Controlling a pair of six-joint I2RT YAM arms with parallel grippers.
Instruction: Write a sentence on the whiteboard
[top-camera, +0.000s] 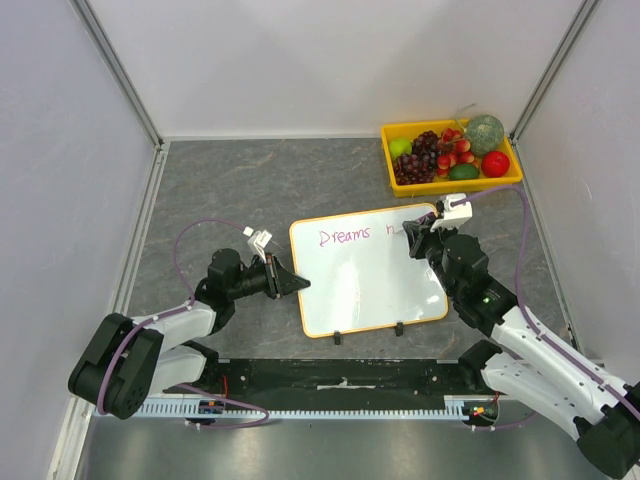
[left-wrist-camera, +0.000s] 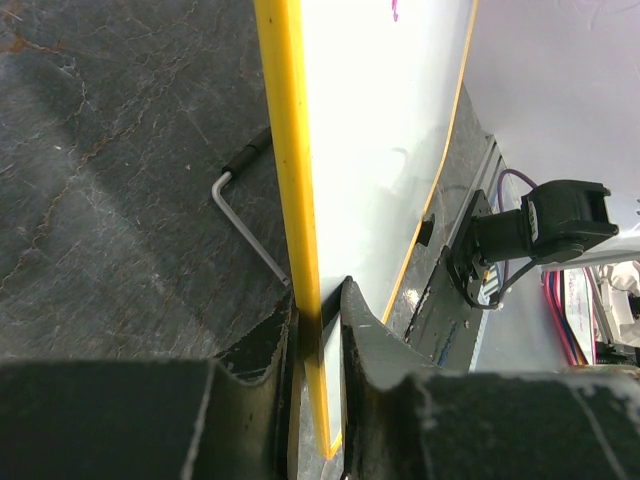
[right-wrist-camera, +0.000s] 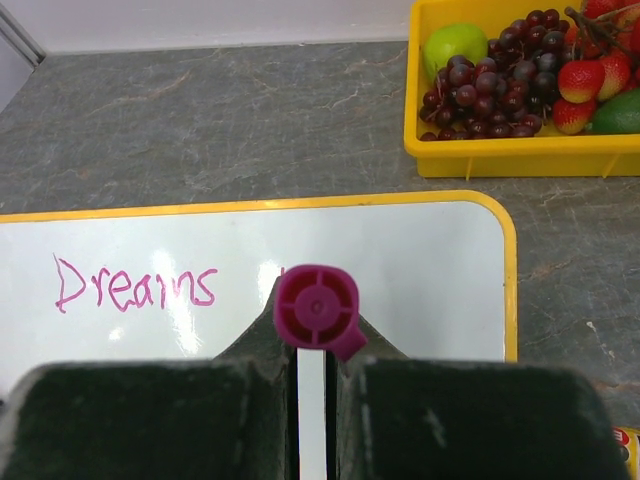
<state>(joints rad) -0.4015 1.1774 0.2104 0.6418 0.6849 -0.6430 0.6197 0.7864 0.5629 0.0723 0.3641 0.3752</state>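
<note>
The whiteboard (top-camera: 370, 290), white with a thin orange frame, lies mid-table with "Dreams" (top-camera: 343, 236) and a small further stroke in pink along its far edge. My left gripper (top-camera: 293, 283) is shut on the board's left edge; in the left wrist view its fingers (left-wrist-camera: 360, 325) pinch the frame (left-wrist-camera: 290, 150). My right gripper (top-camera: 415, 240) hovers over the board's far right part, shut on a marker with a magenta end cap (right-wrist-camera: 316, 310). That marker points down at the whiteboard (right-wrist-camera: 430, 270), just right of "Dreams" (right-wrist-camera: 135, 285). Its tip is hidden.
A yellow tray (top-camera: 450, 183) of grapes, strawberries and other fruit sits at the back right, close beyond the board's corner, also seen in the right wrist view (right-wrist-camera: 520, 160). A bent metal leg (left-wrist-camera: 245, 225) sticks out under the board. Walls enclose the table.
</note>
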